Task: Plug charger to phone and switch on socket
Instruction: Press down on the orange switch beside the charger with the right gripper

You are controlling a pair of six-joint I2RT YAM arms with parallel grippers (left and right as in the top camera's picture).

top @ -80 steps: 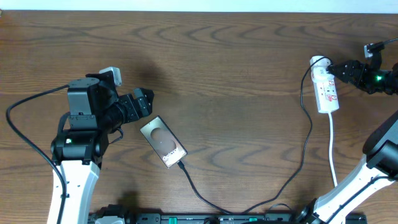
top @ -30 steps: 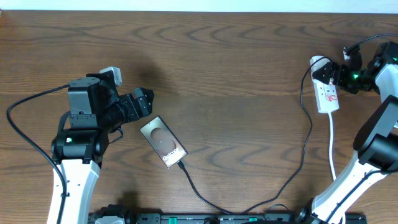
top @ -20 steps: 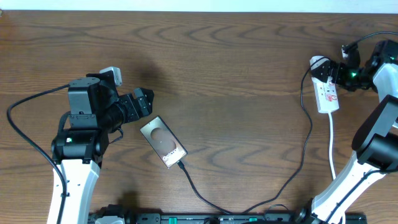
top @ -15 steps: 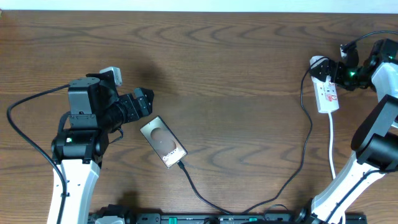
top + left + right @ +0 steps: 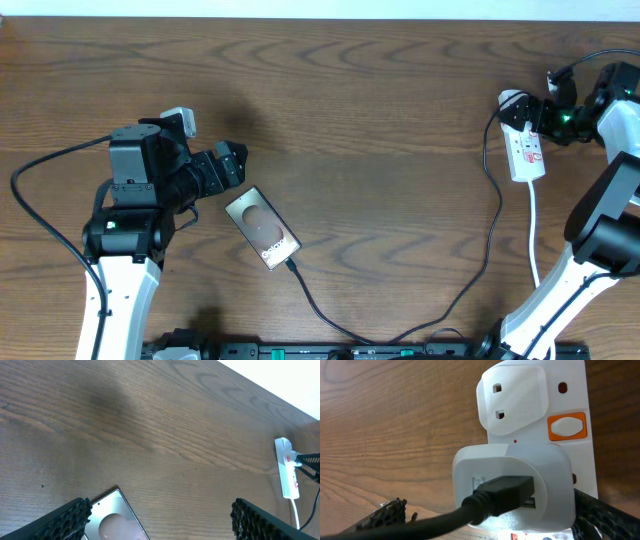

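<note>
The bronze phone lies flat left of centre and shows in the left wrist view. The charger cable runs from the phone's near end in a loop to the white socket strip at the far right. My left gripper is open and empty, just above and left of the phone. My right gripper is open at the strip's far end. In the right wrist view its fingers straddle the white adapter, which holds the charger's black plug. An orange switch sits beside it.
The strip's white cord runs toward the front edge at the right. Both arm bases stand at the front corners, the left one close to the phone. The strip also shows far off in the left wrist view.
My right gripper has come down and in toward the far end of the strip. It has held still for the last half second. The left arm and the phone have not moved.
</note>
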